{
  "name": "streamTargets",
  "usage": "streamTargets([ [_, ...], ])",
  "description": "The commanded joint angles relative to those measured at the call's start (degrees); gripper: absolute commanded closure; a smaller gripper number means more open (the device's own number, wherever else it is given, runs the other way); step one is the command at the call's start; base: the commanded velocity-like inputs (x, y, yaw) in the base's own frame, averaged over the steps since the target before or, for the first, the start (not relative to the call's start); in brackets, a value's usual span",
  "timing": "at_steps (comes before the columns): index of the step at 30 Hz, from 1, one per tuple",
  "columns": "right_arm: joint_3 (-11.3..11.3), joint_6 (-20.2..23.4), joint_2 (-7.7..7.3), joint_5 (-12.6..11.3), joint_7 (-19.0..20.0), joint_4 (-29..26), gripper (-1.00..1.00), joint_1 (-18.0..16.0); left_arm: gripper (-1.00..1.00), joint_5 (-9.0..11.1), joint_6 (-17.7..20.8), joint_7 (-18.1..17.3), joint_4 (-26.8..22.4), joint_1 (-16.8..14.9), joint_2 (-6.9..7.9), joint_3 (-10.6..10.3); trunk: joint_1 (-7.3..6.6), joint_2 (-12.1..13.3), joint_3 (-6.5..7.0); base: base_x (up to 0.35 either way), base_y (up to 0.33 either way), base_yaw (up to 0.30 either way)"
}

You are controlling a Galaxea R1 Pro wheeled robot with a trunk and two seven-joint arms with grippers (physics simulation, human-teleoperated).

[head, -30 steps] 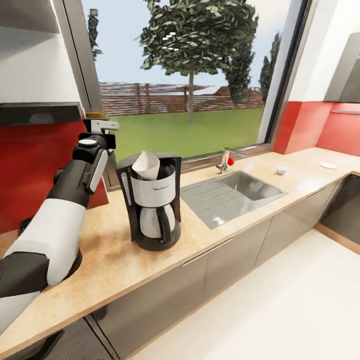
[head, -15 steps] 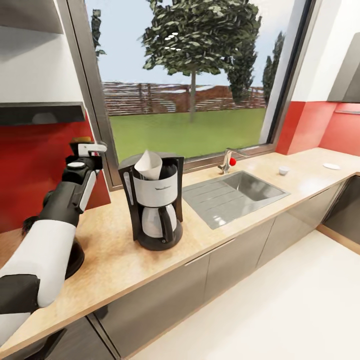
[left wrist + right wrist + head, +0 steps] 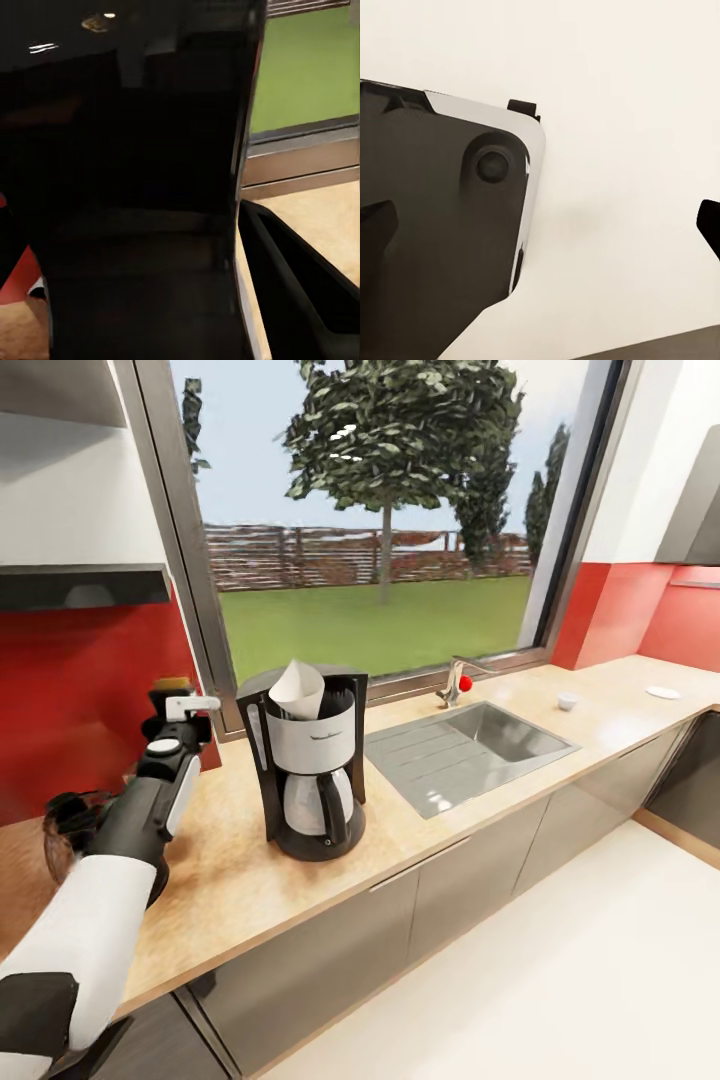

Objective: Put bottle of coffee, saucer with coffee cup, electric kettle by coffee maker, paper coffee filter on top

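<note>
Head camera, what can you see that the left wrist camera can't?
The head view takes in the coffee maker with the paper coffee filter on top, the sink, and the far-off coffee cup and saucer. The left wrist view gives a very close look at a dark surface, probably the bottle of coffee in the left gripper, beside one black finger. Both share the wooden kitchen countertop and the green lawn outside the window.

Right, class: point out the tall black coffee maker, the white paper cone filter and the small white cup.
Tall black coffee maker (image 3: pixel 310 775), head view, glass carafe.
White paper cone filter (image 3: pixel 298 689), head view, cone's side.
Small white cup (image 3: pixel 567 701), head view, its body.
</note>
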Motion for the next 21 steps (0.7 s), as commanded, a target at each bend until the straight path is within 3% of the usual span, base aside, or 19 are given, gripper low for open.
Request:
streamTargets([
  [1,-0.5,-0.2,0.22,0.5,0.2,0.0,-1.00,0.0,1.00,-0.3,-0.9,0.1,-0.1,1.4,-0.01,0.5,0.03,-0.1,-0.11,0.000,0.000,0.000],
  [8,-0.5,-0.1,0.35,0.6,0.2,0.0,-1.00,0.0,1.00,-0.3,-7.6,0.1,0.7,8.1,-0.16,1.0,0.03,-0.1,-0.11,0.000,0.000,0.000],
  [12,-0.4,-0.2,0.61,0.6,0.1,-0.1,-1.00,0.0,1.00,1.1,-8.9,-0.2,1.8,9.3,-1.11,0.9,0.03,-0.1,-0.12,0.000,0.000,0.000],
  [21,-0.4,-0.2,1.28,0.6,0.1,-0.1,-1.00,0.0,1.00,-0.3,-7.9,0.2,2.8,12.3,-0.49,0.9,0.03,-0.1,-0.12,0.000,0.000,0.000],
])
